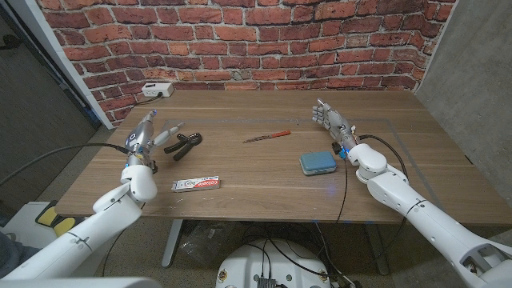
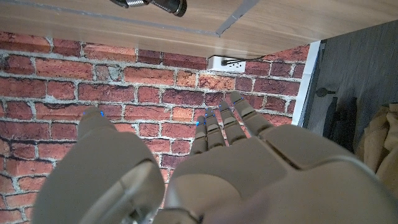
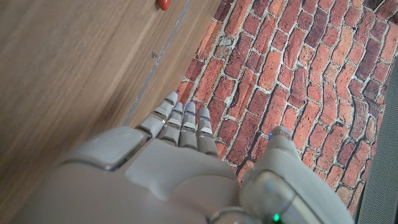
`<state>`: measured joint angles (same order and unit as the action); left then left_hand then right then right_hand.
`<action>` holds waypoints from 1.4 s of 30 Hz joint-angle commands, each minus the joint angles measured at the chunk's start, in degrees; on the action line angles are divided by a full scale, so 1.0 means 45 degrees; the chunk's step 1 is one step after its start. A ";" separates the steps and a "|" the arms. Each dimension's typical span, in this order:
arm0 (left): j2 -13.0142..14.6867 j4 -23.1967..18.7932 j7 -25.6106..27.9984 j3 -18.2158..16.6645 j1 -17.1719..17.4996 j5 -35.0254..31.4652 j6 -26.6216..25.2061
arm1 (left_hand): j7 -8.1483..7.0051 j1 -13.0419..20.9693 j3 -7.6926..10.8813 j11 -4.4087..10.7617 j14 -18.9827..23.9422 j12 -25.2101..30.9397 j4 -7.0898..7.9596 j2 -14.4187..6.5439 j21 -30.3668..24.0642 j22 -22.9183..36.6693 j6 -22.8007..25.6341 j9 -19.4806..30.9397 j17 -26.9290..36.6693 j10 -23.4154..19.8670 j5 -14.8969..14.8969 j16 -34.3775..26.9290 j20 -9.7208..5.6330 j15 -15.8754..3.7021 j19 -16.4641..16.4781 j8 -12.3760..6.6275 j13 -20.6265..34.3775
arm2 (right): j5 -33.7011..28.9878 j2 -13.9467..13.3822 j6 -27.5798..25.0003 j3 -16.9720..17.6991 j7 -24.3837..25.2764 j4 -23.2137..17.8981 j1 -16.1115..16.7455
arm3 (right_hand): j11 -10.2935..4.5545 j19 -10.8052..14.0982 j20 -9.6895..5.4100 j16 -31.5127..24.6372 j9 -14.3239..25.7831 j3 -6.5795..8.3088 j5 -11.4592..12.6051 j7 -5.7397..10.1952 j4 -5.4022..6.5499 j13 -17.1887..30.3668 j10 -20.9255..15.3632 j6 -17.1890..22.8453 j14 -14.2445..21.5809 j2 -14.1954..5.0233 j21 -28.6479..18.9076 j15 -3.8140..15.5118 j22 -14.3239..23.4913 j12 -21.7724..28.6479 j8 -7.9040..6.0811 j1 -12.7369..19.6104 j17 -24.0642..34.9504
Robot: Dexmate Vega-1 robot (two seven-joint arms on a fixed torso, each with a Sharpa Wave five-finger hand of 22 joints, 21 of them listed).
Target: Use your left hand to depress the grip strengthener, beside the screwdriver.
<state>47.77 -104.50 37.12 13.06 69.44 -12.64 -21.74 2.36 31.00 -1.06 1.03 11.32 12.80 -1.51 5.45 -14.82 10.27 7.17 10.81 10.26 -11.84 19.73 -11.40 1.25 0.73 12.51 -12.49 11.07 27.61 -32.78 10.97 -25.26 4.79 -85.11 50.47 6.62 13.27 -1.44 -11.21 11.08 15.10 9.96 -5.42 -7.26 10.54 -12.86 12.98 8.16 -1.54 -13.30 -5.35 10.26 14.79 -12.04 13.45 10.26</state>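
A black grip strengthener (image 1: pixel 183 143) lies on the table at the left, its two handles splayed toward my left hand. In the left wrist view its spring end shows at the picture's edge. A red-handled screwdriver (image 1: pixel 267 136) lies to its right near the table's middle; its red tip (image 3: pixel 163 4) shows in the right wrist view. My left hand (image 1: pixel 146 130) stands just left of the strengthener, fingers apart and holding nothing, one finger reaching toward the handles. My right hand (image 1: pixel 330 118) stands upright at the right, fingers straight, empty.
A blue case (image 1: pixel 318 163) lies at the front right, beside my right forearm. A small flat white-and-red packet (image 1: pixel 196 184) lies near the front edge at the left. A white power strip (image 1: pixel 155 91) sits at the back left corner against the brick wall.
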 commanded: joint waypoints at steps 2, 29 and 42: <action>0.1371 -0.1311 -0.1836 0.0734 -0.0385 -0.0110 -0.3209 | -0.0100 0.0278 0.0020 0.0108 0.0143 0.0002 -0.0168 -0.0068 -0.0024 0.0047 0.0403 0.0032 0.0077 -0.0176 0.0124 -0.0012 0.0130 -0.0104 0.0356 -0.0108 0.0042 | -0.0009 0.0093 -0.0102 -0.0143 -0.0139 0.0200 -0.0200 | 0.0058 0.0126 -0.0026 0.0032 0.0022 -0.0055 0.0038 -0.0051 -0.0015 0.0016 -0.0117 0.0071 0.0155 0.0012 0.0076 -0.0006 0.0062 -0.0057 0.0021 0.0090 0.0043; 0.4320 -0.2976 -0.7161 0.5064 -0.4304 -0.2484 -0.7451 | -0.0328 0.1201 -0.0191 0.0666 0.2685 0.0179 -0.0446 -0.0284 -0.0603 0.0081 0.2473 0.0055 0.0106 -0.2265 0.0223 -0.0372 0.0070 -0.0694 0.2950 -0.0312 0.0071 | -0.0088 0.0047 -0.0210 -0.0208 -0.0109 0.0033 -0.0251 | 0.0071 0.0190 0.0003 0.0052 0.0022 -0.0072 0.0036 -0.0056 -0.0011 0.0022 -0.0160 0.0087 0.0197 0.0003 0.0105 -0.0004 0.0067 -0.0103 0.0043 0.0091 0.0047; 0.5072 -0.3083 -1.1434 0.6356 -0.6117 -0.4259 -0.6732 | -0.0743 0.3193 0.0072 0.1261 0.2986 -0.0008 -0.1356 -0.0151 -0.0508 0.0036 0.2290 0.0085 0.0076 -0.2323 0.0222 -0.0172 -0.0168 -0.1306 0.3510 -0.0103 0.0097 | -0.0235 0.0148 -0.0094 -0.0223 0.0079 -0.0140 -0.0240 | 0.0088 0.0199 0.0010 0.0078 0.0035 -0.0028 0.0040 -0.0029 -0.0029 0.0028 -0.0185 0.0461 0.0209 -0.0089 0.0145 -0.0003 0.0072 -0.0145 -0.0084 0.0172 0.0040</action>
<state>67.56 -117.96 0.10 36.20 48.50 -25.25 -53.14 -0.40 43.97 -0.66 6.19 23.34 12.42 -6.85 4.72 -17.24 10.39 15.46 11.08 10.38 -20.70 20.58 -11.85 0.50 -2.68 27.14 -12.27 11.35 27.23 -32.36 10.26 -26.08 4.58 -85.17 49.41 7.03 13.89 -1.43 -11.00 11.07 14.93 9.96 -5.56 -7.43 10.53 -13.27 13.27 8.55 -1.65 -12.81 -5.31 10.26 14.36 -12.04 13.56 10.25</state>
